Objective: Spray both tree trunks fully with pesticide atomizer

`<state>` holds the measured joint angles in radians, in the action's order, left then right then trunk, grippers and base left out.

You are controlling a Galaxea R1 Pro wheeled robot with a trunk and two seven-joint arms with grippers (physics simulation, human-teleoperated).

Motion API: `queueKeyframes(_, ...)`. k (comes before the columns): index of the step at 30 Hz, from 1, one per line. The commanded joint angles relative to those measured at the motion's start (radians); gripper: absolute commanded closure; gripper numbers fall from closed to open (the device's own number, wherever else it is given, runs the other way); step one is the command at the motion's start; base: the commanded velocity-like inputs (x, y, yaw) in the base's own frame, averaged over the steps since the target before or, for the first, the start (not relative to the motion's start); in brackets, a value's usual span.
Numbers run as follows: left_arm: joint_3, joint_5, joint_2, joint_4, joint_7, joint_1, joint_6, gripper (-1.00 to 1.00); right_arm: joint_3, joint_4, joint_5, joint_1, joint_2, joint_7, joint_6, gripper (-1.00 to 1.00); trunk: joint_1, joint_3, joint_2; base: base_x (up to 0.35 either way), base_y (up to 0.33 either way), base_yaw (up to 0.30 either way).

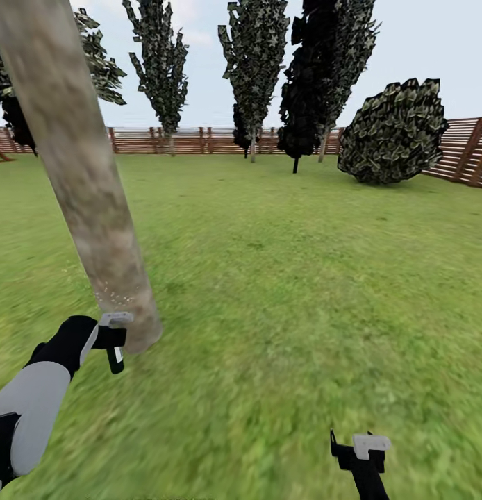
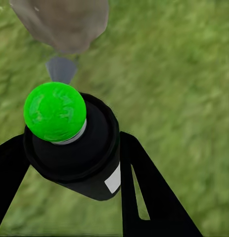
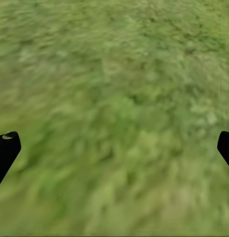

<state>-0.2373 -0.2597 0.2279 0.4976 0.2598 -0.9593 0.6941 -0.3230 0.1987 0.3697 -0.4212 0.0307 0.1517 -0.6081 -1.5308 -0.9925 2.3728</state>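
The left hand is pinched around the pesticide atomizer, a black bottle with a round green cap; one black finger presses each side of the body. In the head view that hand sits low and just beside the base of the tree trunk, the bottle hanging below it. In the left wrist view a small grey cone of spray leaves the nozzle towards the foot of the trunk, and pale specks dot the bark near the bottom in the head view.

The right hand hangs low over the lawn, well apart from the trunk, spread wide and holding nothing; its two fingertips sit at opposite edges of the right wrist view with only grass between them.

The main risk, as I judge it, is patchy coverage: the spray reaches only the lowest part of this leaning trunk, so the upper length and the far side could be left bare unless the arm rises and the robot circles round. The hand is also very close to the bark, so a careless swing could knock the bottle against it and loosen the grip. Dark narrow trees, a bush and a slatted fence stand far behind.
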Motion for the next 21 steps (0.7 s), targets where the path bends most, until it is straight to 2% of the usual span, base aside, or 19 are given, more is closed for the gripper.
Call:
queueKeyframes(1, -0.007, -0.010, -0.002, 0.002, 0.006, -0.001, 0.004, 1.00, -0.004, -0.001, 0.011, -0.001, 0.000, 0.006, -0.002, -1.00, 0.000, -0.001, 0.000, 0.000, -0.270, 0.268)
queueKeyframes(5, -0.008, -0.010, -0.002, 0.002, 0.004, -0.001, 0.004, 1.00, -0.003, -0.001, 0.011, -0.001, 0.000, 0.006, -0.002, -1.00, 0.000, -0.001, 0.000, 0.018, -0.268, 0.273)
queueKeyframes(9, -0.007, -0.009, -0.005, 0.005, 0.004, -0.004, 0.004, 1.00, -0.003, -0.002, 0.011, -0.001, 0.000, 0.006, -0.002, -1.00, 0.000, -0.001, 0.000, 0.210, -0.190, 0.275)
queueKeyframes(12, -0.007, -0.009, -0.010, 0.091, -0.001, -0.012, 0.014, 1.00, -0.003, -0.002, 0.011, -0.001, 0.000, 0.006, -0.002, -1.00, 0.000, -0.001, 0.000, 0.044, -0.028, 0.275)
queueKeyframes(15, -0.005, -0.009, -0.011, 0.105, -0.002, -0.019, 0.020, 1.00, -0.003, -0.002, 0.011, -0.001, 0.000, 0.006, -0.002, -1.00, 0.000, -0.001, 0.000, 0.006, -0.004, 0.274)
queueKeyframes(17, -0.005, -0.008, -0.021, 0.109, -0.002, -0.033, 0.022, 1.00, -0.004, -0.002, 0.011, -0.001, 0.000, 0.006, -0.002, -1.00, 0.000, -0.001, 0.000, 0.001, 0.000, 0.227)
queueKeyframes(21, -0.003, -0.012, -0.020, 0.109, -0.002, -0.023, 0.021, 1.00, -0.003, -0.001, 0.011, -0.001, 0.000, 0.006, -0.004, -1.00, 0.000, -0.001, 0.000, 0.013, -0.016, 0.045)
